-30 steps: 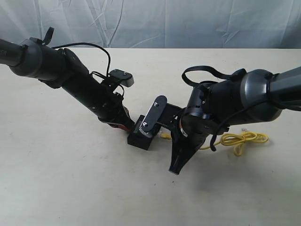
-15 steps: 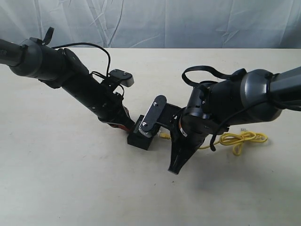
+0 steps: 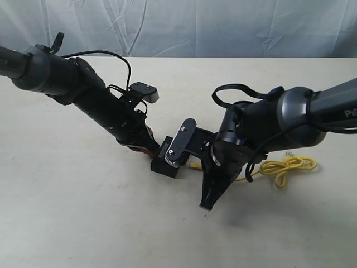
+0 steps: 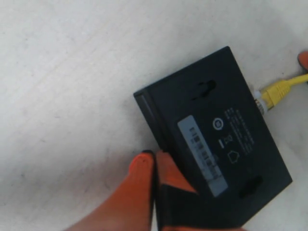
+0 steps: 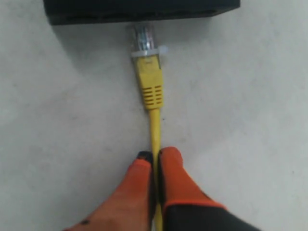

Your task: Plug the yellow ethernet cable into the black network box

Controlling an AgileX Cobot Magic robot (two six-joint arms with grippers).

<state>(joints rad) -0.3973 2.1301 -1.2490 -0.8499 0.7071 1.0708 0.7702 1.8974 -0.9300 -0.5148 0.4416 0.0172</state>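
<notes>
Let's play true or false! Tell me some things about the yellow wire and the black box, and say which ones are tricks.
1. The right gripper pinches the yellow cable just behind its plug. True.
2. The plug is pushed all the way into the black box. False: its clear tip shows outside, right at the box's side.
3. A pale label shows on the box's upward face. True.
4. The rest of the cable lies in a straight line. False: it is bunched in a loose loop.
5. The left gripper is far from the box. False: its orange fingers are right at the box's edge.
</notes>
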